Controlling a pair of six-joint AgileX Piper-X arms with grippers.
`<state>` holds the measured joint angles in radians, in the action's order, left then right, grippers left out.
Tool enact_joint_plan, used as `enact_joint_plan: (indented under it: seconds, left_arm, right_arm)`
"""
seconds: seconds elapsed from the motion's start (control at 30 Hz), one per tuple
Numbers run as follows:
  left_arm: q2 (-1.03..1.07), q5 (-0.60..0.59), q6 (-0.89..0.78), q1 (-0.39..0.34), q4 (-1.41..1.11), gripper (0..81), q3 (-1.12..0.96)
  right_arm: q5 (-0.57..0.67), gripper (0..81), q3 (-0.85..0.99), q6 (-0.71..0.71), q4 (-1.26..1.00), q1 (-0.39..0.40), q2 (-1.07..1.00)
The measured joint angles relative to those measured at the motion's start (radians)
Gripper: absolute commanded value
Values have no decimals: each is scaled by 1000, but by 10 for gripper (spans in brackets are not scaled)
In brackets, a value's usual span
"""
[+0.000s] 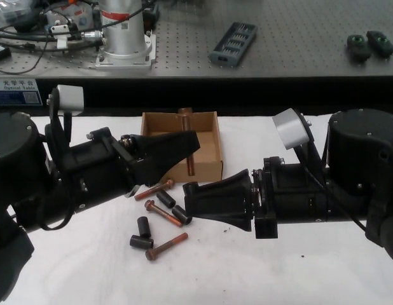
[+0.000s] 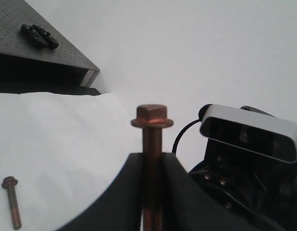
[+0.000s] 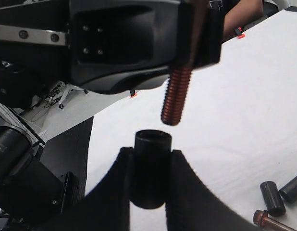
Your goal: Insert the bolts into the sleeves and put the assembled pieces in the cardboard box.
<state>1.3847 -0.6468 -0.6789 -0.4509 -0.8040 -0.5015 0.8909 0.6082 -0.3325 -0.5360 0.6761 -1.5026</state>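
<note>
from up high, the left gripper (image 1: pixel 189 147) is shut tight on a bolt (image 1: pixel 190 166), which stands upright in front of the cardboard box (image 1: pixel 209 168). just under it, the right gripper (image 1: pixel 194 194) squeezes a sleeve (image 1: pixel 191 188). loose bolts (image 1: pixel 166 244) lie near on the white cloth (image 1: pixel 279 267).

from the left wrist, the bolt's head sticks up above the fingers (image 2: pixel 124 192).

from the right wrist, the bolt's tip hangs a bit to one side of the sleeve's hole. i think it could bump the rim and tip or slip.

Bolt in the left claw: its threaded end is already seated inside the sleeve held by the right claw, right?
Not seated. The right wrist view shows the threaded end of the bolt hanging just above the open mouth of the sleeve, with a gap between. The left claw does hold the bolt, the right claw the sleeve.
</note>
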Motion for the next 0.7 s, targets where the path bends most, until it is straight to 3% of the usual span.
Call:
enact_joint_plan:
  seconds: [0.7]
  left_arm:
    - [0, -37, -36, 0, -7, 6, 0]
  right_arm:
    - [33, 4, -2, -56, -37, -38, 0]
